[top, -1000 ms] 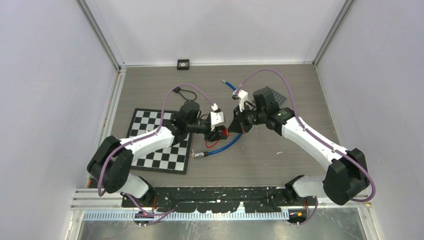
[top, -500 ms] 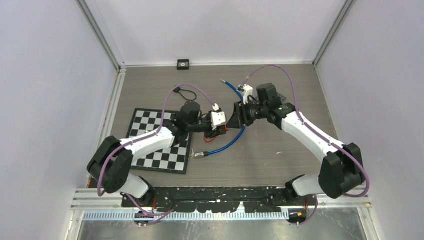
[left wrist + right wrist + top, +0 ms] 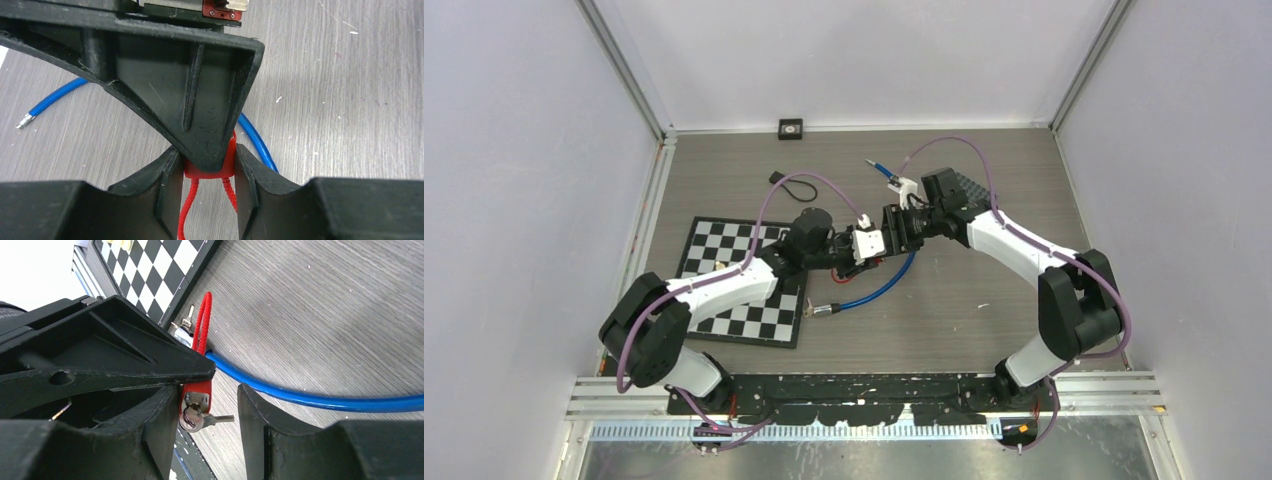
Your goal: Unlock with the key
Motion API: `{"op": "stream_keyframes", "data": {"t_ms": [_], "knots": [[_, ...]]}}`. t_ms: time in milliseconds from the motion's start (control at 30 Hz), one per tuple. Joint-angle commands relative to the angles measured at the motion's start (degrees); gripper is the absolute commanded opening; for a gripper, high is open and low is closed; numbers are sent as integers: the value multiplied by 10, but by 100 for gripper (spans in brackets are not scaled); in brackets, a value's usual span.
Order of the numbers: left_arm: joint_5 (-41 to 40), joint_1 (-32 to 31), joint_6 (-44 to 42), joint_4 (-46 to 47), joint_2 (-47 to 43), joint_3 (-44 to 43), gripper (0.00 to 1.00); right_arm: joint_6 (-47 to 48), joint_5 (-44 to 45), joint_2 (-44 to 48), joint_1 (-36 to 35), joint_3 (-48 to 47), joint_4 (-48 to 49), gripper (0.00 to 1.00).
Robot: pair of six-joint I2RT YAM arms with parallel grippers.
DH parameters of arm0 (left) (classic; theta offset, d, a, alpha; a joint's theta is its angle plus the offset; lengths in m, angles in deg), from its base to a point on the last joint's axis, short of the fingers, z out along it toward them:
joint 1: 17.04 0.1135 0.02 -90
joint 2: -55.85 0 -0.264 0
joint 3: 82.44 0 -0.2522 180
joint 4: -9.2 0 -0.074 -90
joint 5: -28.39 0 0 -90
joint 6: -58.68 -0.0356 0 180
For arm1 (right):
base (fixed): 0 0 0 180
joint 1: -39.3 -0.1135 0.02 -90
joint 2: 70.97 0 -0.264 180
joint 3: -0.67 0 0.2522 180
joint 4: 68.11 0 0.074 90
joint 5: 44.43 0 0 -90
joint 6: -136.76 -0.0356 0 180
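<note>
The red lock (image 3: 226, 159) with its red cable loop (image 3: 186, 205) is pinched between my left gripper's (image 3: 206, 165) fingers, held above the table. In the right wrist view the lock (image 3: 197, 389) shows its keyhole end, with a key and ring (image 3: 191, 418) in it and a second key (image 3: 220, 418) sticking out sideways. My right gripper (image 3: 209, 407) stands open around that key end, its fingers apart from the keys. In the top view both grippers meet tip to tip, left gripper (image 3: 871, 250) against right gripper (image 3: 894, 232).
A blue cable (image 3: 879, 285) curves across the table under the grippers, with a metal plug (image 3: 822, 309) at its near end. A chessboard (image 3: 744, 295) lies to the left, a black cord (image 3: 799, 185) behind it, a dark grey plate (image 3: 979, 190) to the right.
My right gripper was shut at the lock's end and has opened, letting go of the key. Its wrist turned and sank a little; the left arm turned slightly with the lock.
</note>
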Motion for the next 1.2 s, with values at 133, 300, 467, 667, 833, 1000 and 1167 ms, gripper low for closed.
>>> {"op": "stream_keyframes", "data": {"t_ms": [133,300,467,667,833,1000,1167], "knots": [[-85,-14,-14,25,-2,-25,0,-43,-61,-35,-2,-9,61,38],[-99,-14,-12,27,2,-25,0,-49,-79,-43,4,-12,78,3],[-73,-13,-24,-2,-9,-25,67,-35,-88,-13,26,-6,78,0],[-46,-8,-71,-28,-37,-14,97,-7,-104,25,38,16,64,1],[-51,-8,-99,-34,-22,-24,93,-13,-123,33,47,23,71,1],[-79,-7,-114,-47,11,-52,68,-13,-125,35,52,27,73,0],[-73,-6,-105,-55,38,-83,47,-18,-130,34,54,31,82,1]]}}
